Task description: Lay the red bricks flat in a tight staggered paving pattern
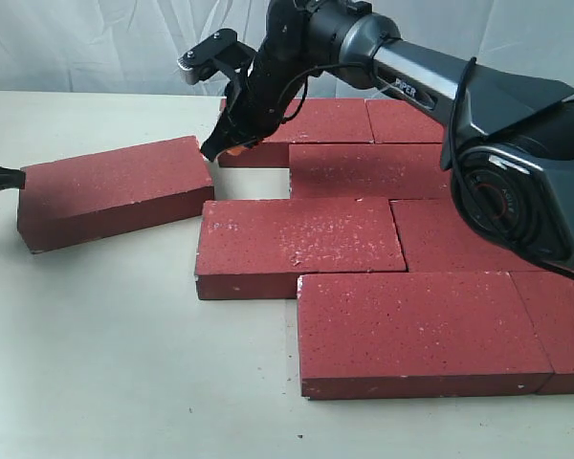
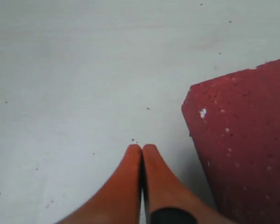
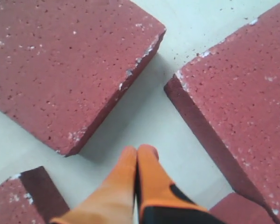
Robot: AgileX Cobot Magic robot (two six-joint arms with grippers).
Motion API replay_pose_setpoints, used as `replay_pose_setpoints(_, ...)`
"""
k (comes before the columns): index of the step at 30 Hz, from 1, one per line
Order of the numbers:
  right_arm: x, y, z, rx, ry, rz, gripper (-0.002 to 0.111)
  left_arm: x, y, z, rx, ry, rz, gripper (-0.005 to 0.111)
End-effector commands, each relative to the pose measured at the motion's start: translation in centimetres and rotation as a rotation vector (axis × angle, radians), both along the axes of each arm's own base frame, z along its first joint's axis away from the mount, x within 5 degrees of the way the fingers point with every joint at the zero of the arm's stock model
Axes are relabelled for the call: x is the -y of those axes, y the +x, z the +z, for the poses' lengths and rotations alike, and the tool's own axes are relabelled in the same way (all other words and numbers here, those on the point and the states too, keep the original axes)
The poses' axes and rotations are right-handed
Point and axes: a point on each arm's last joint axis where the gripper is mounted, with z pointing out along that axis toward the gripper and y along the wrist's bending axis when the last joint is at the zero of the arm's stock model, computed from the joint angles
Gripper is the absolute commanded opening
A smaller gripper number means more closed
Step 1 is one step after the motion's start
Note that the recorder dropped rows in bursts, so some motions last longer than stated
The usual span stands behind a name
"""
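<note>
Nudging the loose brick (image 1: 115,191) home calls for a square, flat push, in my judgement. The left fingers (image 2: 130,161), pressed together, sit just beside its outer end. The right fingers (image 3: 147,158), also pressed together, hang over the bare desk (image 3: 144,112) gap it should fill, with the laid red bricks (image 1: 364,234) just beyond. Arm lettering (image 1: 411,88) reads "PIPER".

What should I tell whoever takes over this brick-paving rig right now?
Left gripper: jaws shut, empty, at the loose brick's outer end.
Right gripper: jaws shut, empty, low by the open slot between that brick and the laid bricks.
Done: laid bricks lie flat, staggered.
Left: slide the loose brick, angled and apart, into that slot.
</note>
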Motion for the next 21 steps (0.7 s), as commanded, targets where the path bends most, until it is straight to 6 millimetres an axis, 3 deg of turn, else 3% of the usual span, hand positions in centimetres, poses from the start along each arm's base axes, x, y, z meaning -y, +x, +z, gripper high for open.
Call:
replay_pose_setpoints(1, 0.1, 0.4, -1.2, -0.025, -0.002, -0.054, -0.001, -0.5, 0.3, -0.2, -0.002, -0.047, 0.032, 0.0)
replay_pose_setpoints(15, -2.2, -0.3, -4.9, -0.057, 0.038, -0.088, -0.001, 0.1, 0.5, -1.6, -0.053, -0.122, -0.004, 0.0)
replay_pose_setpoints(21, -3.0, -1.0, -4.9, -0.068, 0.025, -0.064, -0.001, 0.6, 0.5, -1.6, -0.067, -0.16, -0.043, 0.0)
